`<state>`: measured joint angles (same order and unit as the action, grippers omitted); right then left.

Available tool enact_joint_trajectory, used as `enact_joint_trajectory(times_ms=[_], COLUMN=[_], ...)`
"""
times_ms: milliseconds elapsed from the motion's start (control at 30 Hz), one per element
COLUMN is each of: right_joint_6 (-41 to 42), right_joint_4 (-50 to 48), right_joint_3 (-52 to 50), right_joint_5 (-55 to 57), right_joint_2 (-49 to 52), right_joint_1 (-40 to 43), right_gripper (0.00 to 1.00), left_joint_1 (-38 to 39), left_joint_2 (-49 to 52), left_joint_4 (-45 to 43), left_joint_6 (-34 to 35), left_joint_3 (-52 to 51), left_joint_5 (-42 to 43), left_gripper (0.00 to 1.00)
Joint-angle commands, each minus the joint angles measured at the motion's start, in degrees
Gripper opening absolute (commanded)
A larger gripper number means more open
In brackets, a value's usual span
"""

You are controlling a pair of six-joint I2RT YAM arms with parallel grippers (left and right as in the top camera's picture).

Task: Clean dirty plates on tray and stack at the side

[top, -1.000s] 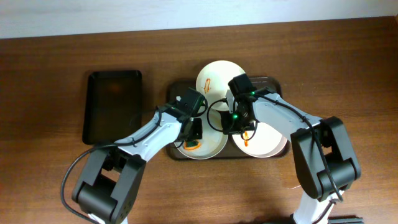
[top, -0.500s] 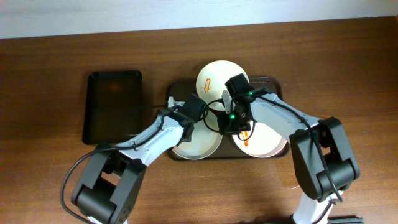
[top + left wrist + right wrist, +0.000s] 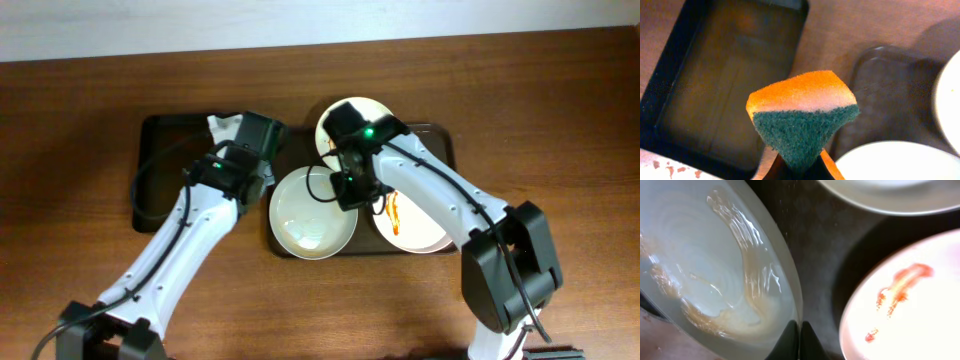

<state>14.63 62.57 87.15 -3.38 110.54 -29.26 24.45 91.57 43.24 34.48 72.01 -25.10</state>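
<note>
On the brown tray (image 3: pixel 440 137), the front-left plate (image 3: pixel 308 215) looks wiped, only wet streaks left; the right tool (image 3: pixel 799 338) is pinched shut on its rim; the left tool (image 3: pixel 797 168) clamps a sponge (image 3: pixel 802 112) over the gap between the two trays; the front-right plate (image 3: pixel 425 226) is smeared; nothing stacked yet.

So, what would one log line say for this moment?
left gripper: holds sponge off the tray | right gripper: pinches rim of wiped plate | neighbouring plate: sauce-smeared

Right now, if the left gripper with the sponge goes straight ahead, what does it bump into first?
Probably the edge of the small black tray, or the bare table right beside it. The sponge sticks out past the left gripper, so it would touch first. Depth is unclear.
</note>
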Motion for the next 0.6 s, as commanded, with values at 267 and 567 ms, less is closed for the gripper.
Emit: enact_joint_trajectory(times_ms=[267, 567], right_joint_6=[4.3, 4.3], right_joint_4=[20.2, 27.7], right_joint_3=[28.1, 35.1], right_joint_5=[31.9, 54.9], right_joint_2=[-0.8, -0.8], right_joint_1=[-4.9, -15.8], right_gripper=[0.04, 0.04], left_joint_1=[-18.1, -18.2], left_joint_2=[0.7, 0.7], left_joint_4=[5.3, 9.6], left_joint_6=[-11.7, -13.6], left_joint_3=[-0.6, -0.7], left_joint_5=[21.3, 21.3], left_gripper=[0.00, 0.00])
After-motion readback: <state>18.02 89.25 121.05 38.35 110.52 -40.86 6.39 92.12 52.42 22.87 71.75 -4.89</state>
